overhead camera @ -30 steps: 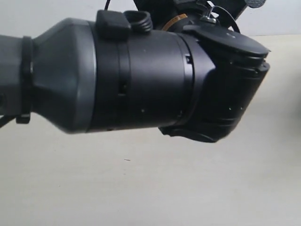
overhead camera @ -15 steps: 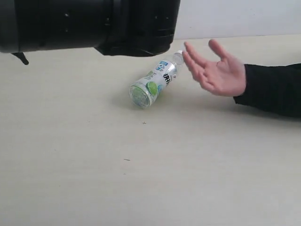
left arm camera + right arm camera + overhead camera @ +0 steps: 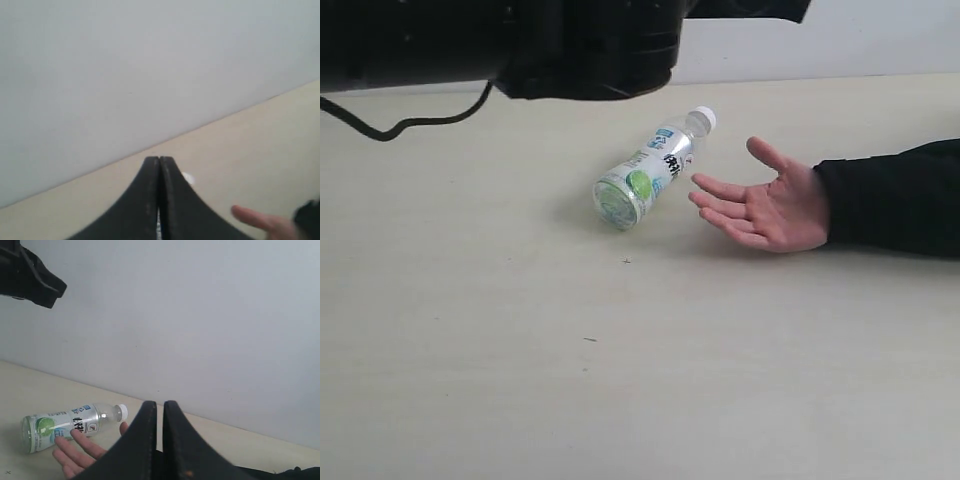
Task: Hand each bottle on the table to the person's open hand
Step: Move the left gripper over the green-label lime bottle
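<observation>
Lying with white cap toward 1 o'clock is a clear green-labelled bottle (image 3: 647,175); left pincer (image 3: 159,161), right pincer (image 3: 159,406) are pressing together.

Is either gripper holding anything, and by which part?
Nothing is held. The left gripper and right gripper are empty; the bottle lies on the table beside the hand.

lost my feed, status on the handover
Left gripper shut, right gripper nearly shut, both empty. Bottle on its side on table, beside open hand, not in it. Nothing between them.
</observation>
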`<state>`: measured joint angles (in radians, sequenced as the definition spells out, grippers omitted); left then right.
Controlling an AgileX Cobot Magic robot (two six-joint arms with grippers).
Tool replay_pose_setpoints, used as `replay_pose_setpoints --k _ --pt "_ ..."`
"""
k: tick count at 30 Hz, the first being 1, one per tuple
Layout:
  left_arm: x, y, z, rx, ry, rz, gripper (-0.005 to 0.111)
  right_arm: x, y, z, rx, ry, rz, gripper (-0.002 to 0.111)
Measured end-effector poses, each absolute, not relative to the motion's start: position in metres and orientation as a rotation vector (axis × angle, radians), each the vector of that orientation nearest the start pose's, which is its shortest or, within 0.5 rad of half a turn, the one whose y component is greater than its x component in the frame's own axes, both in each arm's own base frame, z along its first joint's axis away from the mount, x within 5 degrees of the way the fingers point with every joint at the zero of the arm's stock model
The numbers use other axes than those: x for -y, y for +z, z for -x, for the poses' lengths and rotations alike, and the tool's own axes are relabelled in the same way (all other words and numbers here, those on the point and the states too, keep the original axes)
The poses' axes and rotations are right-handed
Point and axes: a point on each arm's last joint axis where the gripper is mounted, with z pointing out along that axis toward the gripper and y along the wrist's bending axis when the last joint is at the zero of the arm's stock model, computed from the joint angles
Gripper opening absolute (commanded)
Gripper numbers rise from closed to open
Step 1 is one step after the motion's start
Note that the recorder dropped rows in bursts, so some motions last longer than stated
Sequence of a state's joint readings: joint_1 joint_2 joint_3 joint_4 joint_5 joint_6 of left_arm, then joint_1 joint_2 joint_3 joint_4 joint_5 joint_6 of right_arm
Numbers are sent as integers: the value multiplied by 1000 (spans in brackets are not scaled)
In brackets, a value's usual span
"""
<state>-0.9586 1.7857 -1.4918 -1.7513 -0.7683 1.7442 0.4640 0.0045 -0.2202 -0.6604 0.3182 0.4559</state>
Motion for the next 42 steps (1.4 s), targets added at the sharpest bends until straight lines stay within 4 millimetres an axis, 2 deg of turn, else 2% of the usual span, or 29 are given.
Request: replay_pose_setpoints --k 3,9,11,14,16,19,21,24,30,32,34,40,41,42 --pt "311 337 -281 -1815 -199 -352 0 -2 263 -43 -1487 80 333 7" --pt "329 335 -275 -1768 -740 -618 0 -2 263 -43 -1487 80 333 7" --pt "325 331 -275 -1732 -972 -739 0 -2 263 -43 -1487 80 333 7" --pt "304 325 -284 -1774 -1118 -857 0 -2 263 -43 -1487 80 333 7" --pt "280 312 -296 -1957 -1042 -911 0 -2 263 -43 -1487 80 333 7" --pt "245 295 -316 -2203 -629 -960 0 -2 263 -43 -1487 80 333 7" --pt "230 295 -326 -2247 -375 -955 0 -2 263 -43 -1487 80 333 7" --pt "220 300 -341 -2276 -144 -947 0 -2 263 -43 -1487 80 333 7" --pt "218 277 -375 -2434 39 -924 0 -2 263 -43 -1486 81 334 7" --pt "225 259 -394 -2495 69 -913 0 -2 263 -43 -1486 81 334 7" --pt "231 253 -404 -2501 64 -891 3 -2 263 -43 -1486 81 334 7" --pt "250 236 -434 -2477 48 -853 39 -2 263 -43 -1486 81 334 7" --pt "251 230 -437 -2468 51 -856 41 -2 263 -43 -1486 81 334 7" --pt "252 229 -439 -2460 57 -859 51 -2 263 -43 -1486 81 334 7"
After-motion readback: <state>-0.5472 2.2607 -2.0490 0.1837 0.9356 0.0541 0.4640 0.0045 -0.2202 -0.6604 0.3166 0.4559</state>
